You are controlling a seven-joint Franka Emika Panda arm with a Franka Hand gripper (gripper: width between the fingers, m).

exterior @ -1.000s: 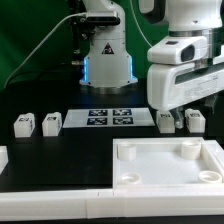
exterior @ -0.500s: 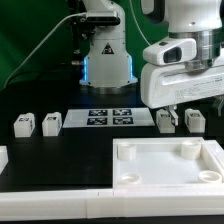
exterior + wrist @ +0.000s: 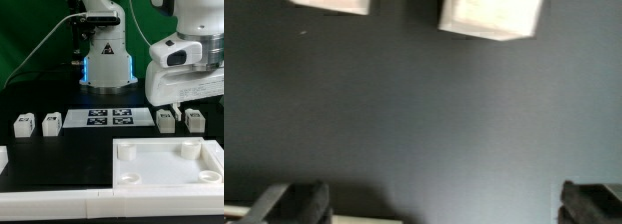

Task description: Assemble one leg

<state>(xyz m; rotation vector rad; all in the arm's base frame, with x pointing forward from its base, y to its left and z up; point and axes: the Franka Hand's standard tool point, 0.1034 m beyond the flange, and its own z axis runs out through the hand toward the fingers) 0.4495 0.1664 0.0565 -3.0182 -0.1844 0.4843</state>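
Observation:
Four small white legs stand in a row on the black table: two at the exterior view's left (image 3: pixel 23 125) (image 3: pixel 51 123) and two at its right (image 3: pixel 166 121) (image 3: pixel 195 120). My gripper (image 3: pixel 178 107) hangs just above the two right legs, touching neither. In the wrist view my gripper (image 3: pixel 446 205) is open and empty, its dark fingers (image 3: pixel 295 200) wide apart over bare table. Two white legs (image 3: pixel 491 18) (image 3: pixel 335 5) show at the far edge of that view. The white tray-like tabletop (image 3: pixel 128 150) lies at the front.
The marker board (image 3: pixel 108 118) lies in the middle of the table between the leg pairs. The robot base (image 3: pixel 105 55) stands behind it. A white rim (image 3: pixel 50 198) runs along the front edge, with a white piece (image 3: pixel 3 157) at the left.
My gripper has moved a little at the same height, just above the right legs. The legs have not moved.

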